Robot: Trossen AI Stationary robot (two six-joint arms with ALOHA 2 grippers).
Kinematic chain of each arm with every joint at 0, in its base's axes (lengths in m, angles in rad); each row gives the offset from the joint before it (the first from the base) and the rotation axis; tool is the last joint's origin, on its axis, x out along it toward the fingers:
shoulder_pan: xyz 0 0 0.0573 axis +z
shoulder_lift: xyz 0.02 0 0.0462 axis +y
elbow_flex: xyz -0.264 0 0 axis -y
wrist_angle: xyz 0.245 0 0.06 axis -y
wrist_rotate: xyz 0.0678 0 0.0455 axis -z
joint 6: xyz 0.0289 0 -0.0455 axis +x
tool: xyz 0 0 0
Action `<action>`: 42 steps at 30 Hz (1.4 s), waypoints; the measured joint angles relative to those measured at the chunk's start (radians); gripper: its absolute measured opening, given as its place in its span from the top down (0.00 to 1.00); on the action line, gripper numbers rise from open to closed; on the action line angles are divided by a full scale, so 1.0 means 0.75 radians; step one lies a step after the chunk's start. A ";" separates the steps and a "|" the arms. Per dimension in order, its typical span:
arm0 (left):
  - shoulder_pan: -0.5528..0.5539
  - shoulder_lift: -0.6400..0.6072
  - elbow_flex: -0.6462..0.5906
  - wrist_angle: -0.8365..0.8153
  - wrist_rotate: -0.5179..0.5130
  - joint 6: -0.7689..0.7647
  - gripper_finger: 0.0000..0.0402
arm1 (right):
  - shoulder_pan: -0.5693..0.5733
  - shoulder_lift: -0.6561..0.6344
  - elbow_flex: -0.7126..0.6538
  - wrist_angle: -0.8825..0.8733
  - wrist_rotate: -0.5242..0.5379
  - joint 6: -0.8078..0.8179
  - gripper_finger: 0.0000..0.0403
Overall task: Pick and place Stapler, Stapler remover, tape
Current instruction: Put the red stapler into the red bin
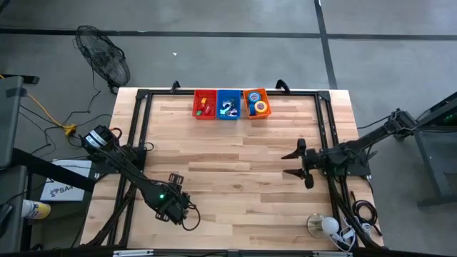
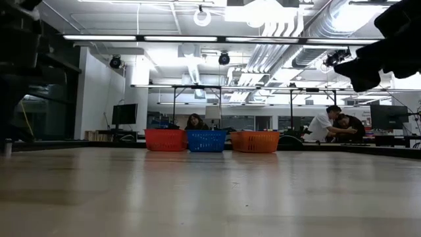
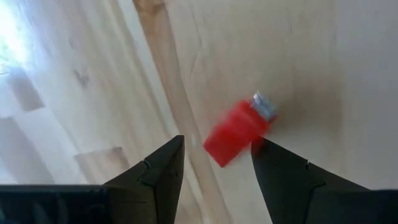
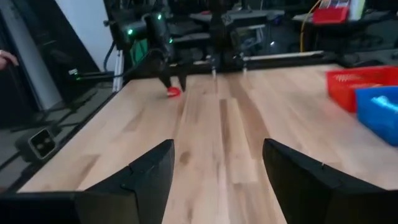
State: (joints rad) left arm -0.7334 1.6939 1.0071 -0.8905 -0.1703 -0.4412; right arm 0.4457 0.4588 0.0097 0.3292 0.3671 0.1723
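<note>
A small red stapler (image 3: pixel 238 132) with a metal end lies flat on the wood near the table's near-left corner. My left gripper (image 3: pixel 219 142) points down over it, open, with one finger on either side and above it. The right wrist view shows the same from afar, the stapler (image 4: pixel 173 92) just below the left gripper (image 4: pixel 174 79). In the high view the left gripper (image 1: pixel 177 207) hides the stapler. Ring-shaped tape rolls (image 1: pixel 260 107) lie in the orange bin (image 1: pixel 255 93). My right gripper (image 1: pixel 293 163) hovers open over the table's right half.
Three bins stand side by side at the far edge: a red one (image 1: pixel 205 93) with small coloured pieces, a blue one (image 1: pixel 228 93) with a pale object, and the orange one. Cables and a round white object (image 1: pixel 325 225) lie at the near-right corner. People sit in the room behind (image 2: pixel 335 125).
</note>
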 joint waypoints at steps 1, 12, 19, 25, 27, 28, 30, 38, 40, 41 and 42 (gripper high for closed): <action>0.000 0.000 -0.011 0.022 0.006 0.000 0.55 | 0.000 -0.013 0.000 -0.001 0.012 -0.015 0.41; 0.000 0.000 -0.044 0.063 0.006 -0.001 0.55 | -0.039 -0.155 -0.001 -0.131 -0.033 -0.033 0.41; 0.000 0.000 -0.044 0.072 0.006 -0.001 0.55 | -0.187 -0.324 -0.001 -0.221 -0.230 -0.067 0.41; 0.000 0.000 -0.044 0.075 0.006 -0.001 0.55 | -0.296 -0.422 -0.001 -0.386 -0.369 -0.007 0.41; 0.000 0.000 -0.044 0.074 0.006 -0.001 0.55 | -0.317 -0.424 -0.001 -0.389 -0.415 0.002 0.41; 0.000 0.000 -0.044 0.075 0.006 -0.001 0.55 | -0.324 -0.422 -0.001 -0.395 -0.429 0.003 0.41; 0.000 0.000 -0.044 0.075 0.006 -0.001 0.55 | -0.337 -0.422 -0.001 -0.398 -0.432 0.002 0.41; 0.000 0.000 -0.044 0.090 0.029 0.020 0.55 | -0.342 -0.419 -0.001 -0.403 -0.432 0.007 0.41; 0.000 0.000 -0.044 0.091 0.018 0.029 0.55 | -0.342 -0.419 -0.001 -0.404 -0.432 0.063 0.41; 0.000 0.000 -0.044 0.092 0.011 0.031 0.55 | -0.342 -0.419 -0.001 -0.404 -0.432 0.101 0.41; 0.000 0.000 -0.044 0.096 0.009 0.035 0.55 | -0.342 -0.419 -0.001 -0.405 -0.432 0.126 0.41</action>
State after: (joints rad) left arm -0.7334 1.6939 0.9737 -0.8183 -0.1634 -0.4149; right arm 0.1894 0.1448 0.0090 0.0256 0.0432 0.2666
